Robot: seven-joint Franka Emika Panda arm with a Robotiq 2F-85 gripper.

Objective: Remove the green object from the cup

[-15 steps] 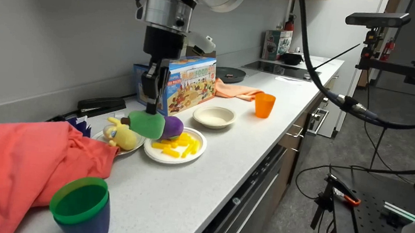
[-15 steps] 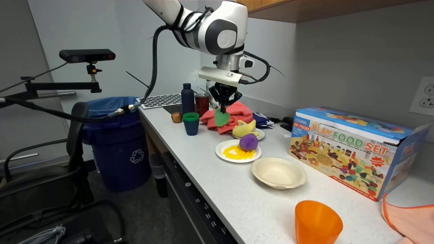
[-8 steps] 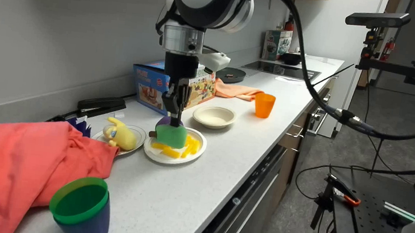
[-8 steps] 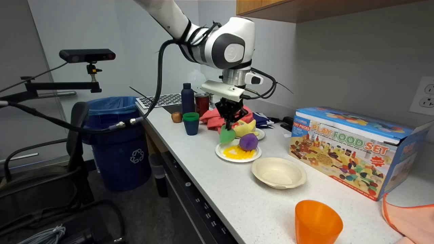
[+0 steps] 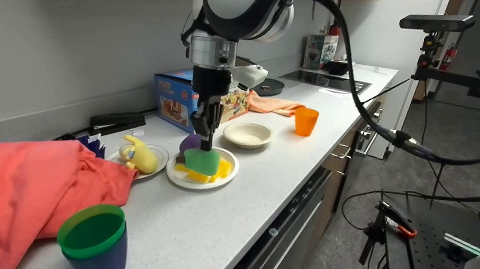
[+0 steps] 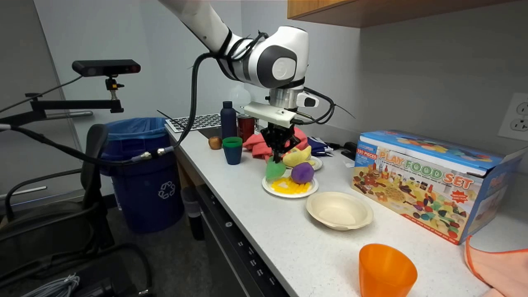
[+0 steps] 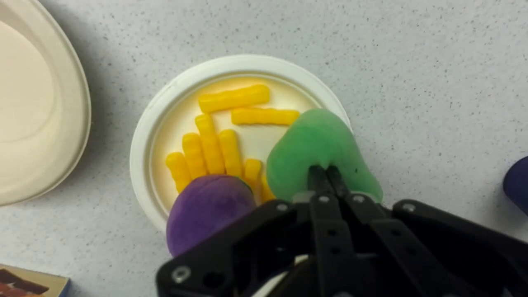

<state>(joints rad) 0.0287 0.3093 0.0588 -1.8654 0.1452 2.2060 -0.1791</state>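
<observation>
The green object (image 5: pixel 202 162) is a bright rounded lump with a small brown end. My gripper (image 5: pixel 205 146) is shut on its top, with the fingertips pressed close together into it in the wrist view (image 7: pixel 324 168). The lump (image 7: pixel 317 138) is over the edge of a white plate with yellow sticks; I cannot tell whether it touches them. It also shows in an exterior view (image 6: pixel 275 169). The dark blue cup with a green upper band (image 5: pixel 96 251) stands apart on the counter, and no lump shows in its mouth. The cup (image 6: pixel 233 152) shows in both exterior views.
The white plate (image 7: pixel 247 62) holds several yellow sticks and a purple ball (image 7: pixel 210 206). A cream bowl (image 6: pixel 338 211), an orange cup (image 6: pixel 385 270) and a play food box (image 6: pixel 416 181) stand nearby. A yellow toy (image 5: pixel 141 157) and red cloth (image 5: pixel 37 193) lie on the other side.
My gripper has carried the green object away from beside the yellow toy to over the white plate and lowered it. The cup has not moved.
</observation>
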